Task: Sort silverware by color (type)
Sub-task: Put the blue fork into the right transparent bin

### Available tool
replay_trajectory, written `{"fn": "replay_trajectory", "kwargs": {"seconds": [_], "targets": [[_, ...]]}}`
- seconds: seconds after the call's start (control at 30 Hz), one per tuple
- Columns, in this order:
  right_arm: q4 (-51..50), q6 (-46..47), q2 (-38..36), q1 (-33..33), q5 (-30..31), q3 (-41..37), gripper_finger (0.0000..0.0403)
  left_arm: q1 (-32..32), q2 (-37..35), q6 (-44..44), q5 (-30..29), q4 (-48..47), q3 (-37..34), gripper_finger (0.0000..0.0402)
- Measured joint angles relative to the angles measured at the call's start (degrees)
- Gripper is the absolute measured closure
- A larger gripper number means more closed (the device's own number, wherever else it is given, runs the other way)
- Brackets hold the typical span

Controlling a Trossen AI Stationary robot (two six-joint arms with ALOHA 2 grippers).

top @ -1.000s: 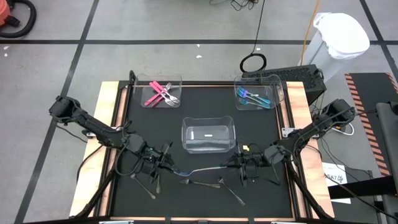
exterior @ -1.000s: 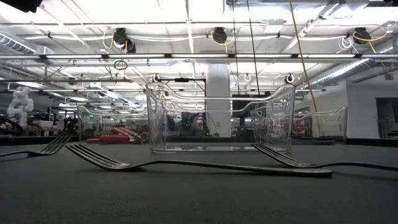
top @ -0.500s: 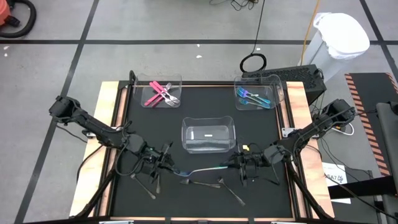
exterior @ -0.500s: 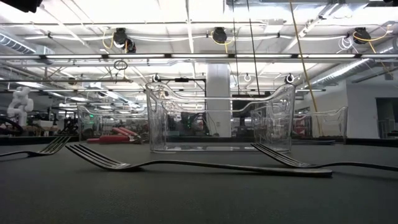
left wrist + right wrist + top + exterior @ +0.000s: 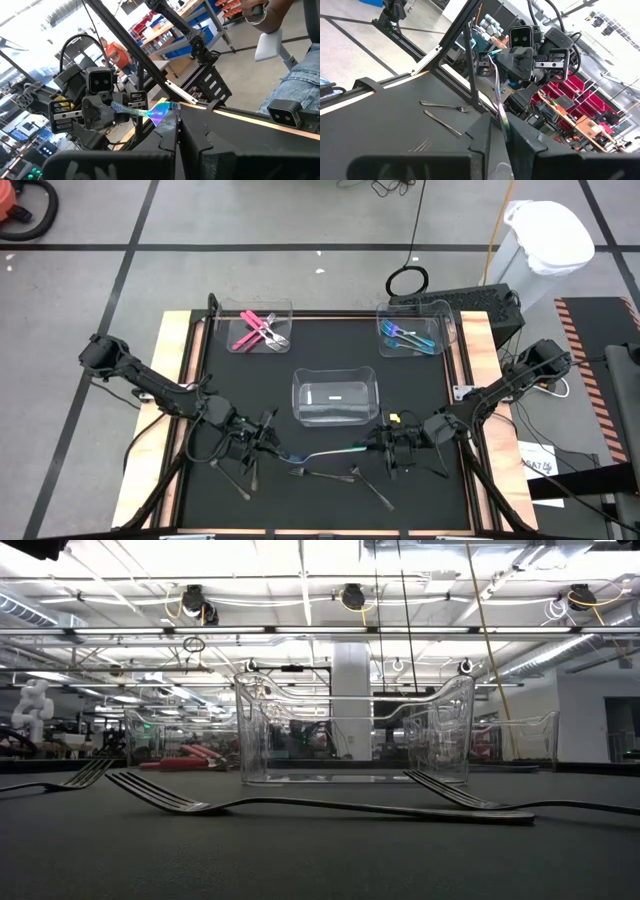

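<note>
Black mat [image 5: 330, 360] covers the table, workshop floor all round. Clear centre bin [image 5: 335, 398] sits mid-mat and serves as landmark. Just in front of it an iridescent utensil [image 5: 322, 451] is held level above the mat between both arms. Left gripper [image 5: 272, 442] is front-left of the bin, fingers pressed together, pinching one end of the utensil. Right gripper [image 5: 381, 442] is front-right of the bin, fingers around the other end with a slight gap; firm grip or loose contact, cannot tell. Grey forks [image 5: 330, 474] lie on the mat further front of the bin. Pink silverware [image 5: 257, 331] is in a bin behind and left; blue silverware [image 5: 405, 336] in a bin behind and right.
</note>
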Motion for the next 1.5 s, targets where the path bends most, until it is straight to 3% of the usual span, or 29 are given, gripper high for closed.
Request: {"fn": "replay_trajectory", "kwargs": {"seconds": [1.2,1.5], "targets": [[-0.45,-1.69,-0.02,0.00,-0.01,-0.02,0.0352,0.02,0.00,-0.02,0.00,-0.46,0.00,0.0395],[0.08,-1.50,-0.02,0.00,0.00,-0.02,0.0291,0.02,0.00,-0.03,0.00,-0.69,0.00,0.0395]]}}
